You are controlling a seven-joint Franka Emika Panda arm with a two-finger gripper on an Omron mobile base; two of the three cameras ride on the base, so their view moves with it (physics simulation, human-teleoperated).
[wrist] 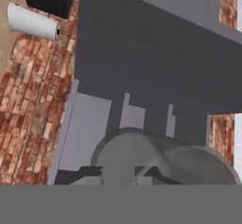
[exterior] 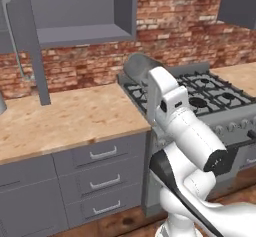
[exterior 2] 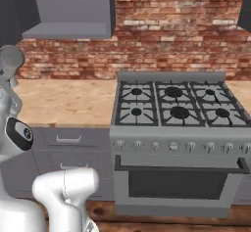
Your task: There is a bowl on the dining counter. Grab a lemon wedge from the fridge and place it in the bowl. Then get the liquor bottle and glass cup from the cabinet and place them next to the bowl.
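Spotted in turn: one open grey wall cabinet (exterior: 85,11), one pale wood tabletop (exterior: 65,116), one stove (exterior 2: 176,128) with six burners, three drawers (exterior: 102,181) below, and one glass cup (exterior: 137,66) raised over the stove's back-left corner, tool (wrist: 125,176) clamped on it.

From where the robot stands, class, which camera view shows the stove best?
The right base view: the stove appears whole, with its burners, knobs and oven door. The left base view shows its burners partly behind the arm. The hand view points at a cabinet instead.
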